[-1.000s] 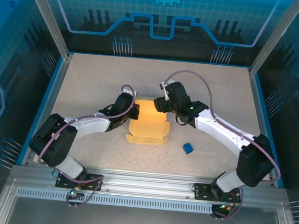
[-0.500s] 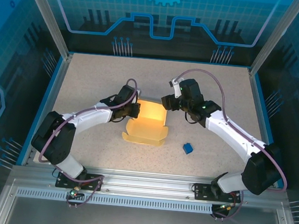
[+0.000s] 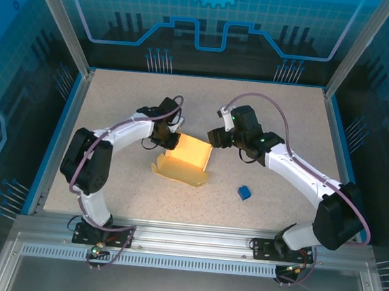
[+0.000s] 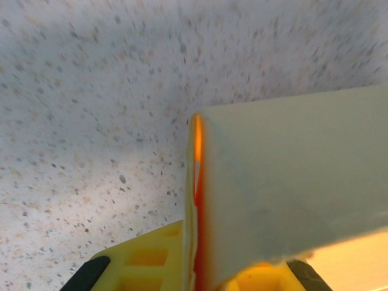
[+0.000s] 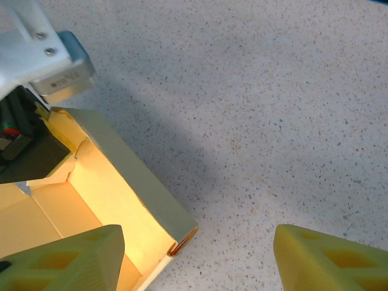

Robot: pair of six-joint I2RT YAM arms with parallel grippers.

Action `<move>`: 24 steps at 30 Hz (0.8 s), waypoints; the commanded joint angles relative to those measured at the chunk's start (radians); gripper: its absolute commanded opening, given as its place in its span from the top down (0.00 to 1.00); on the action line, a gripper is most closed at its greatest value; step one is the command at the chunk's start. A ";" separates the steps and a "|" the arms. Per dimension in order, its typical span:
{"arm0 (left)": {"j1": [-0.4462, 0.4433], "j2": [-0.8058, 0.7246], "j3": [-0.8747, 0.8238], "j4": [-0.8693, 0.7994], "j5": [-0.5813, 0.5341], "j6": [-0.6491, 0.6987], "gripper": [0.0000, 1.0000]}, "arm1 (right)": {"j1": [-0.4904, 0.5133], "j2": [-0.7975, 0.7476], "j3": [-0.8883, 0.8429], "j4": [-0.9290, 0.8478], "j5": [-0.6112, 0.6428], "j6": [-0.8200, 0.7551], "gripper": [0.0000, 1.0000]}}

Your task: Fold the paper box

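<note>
A small label on the left gripper (image 5: 60, 76) is showing in the right wrist view, too small to read. One paper box (image 3: 186, 160) is standing half-formed on the table (image 3: 272, 111), pale yellow, walls raised, flaps splaying outward. The left gripper's fingers (image 4: 151, 270) are clamping one upright wall. The right gripper (image 3: 212, 137) is holding its fingers (image 5: 66, 260) wide apart, nothing sitting between them. One blue cube (image 3: 244, 192) is lying well apart from both grippers.

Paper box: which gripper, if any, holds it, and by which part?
The left gripper pinches the paper box by the edge of an upright wall at its far-left corner; the right gripper is open, holding nothing.
</note>
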 commanded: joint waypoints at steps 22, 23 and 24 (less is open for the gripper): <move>0.014 0.293 0.422 -0.242 0.153 0.134 0.46 | -0.073 0.093 -0.083 0.018 -0.096 0.055 0.33; 0.016 0.286 0.428 -0.235 0.157 0.133 0.44 | -0.091 0.103 -0.084 0.032 -0.132 0.066 0.33; 0.020 0.274 0.428 -0.227 0.162 0.129 0.43 | -0.102 0.114 -0.081 0.041 -0.151 0.069 0.33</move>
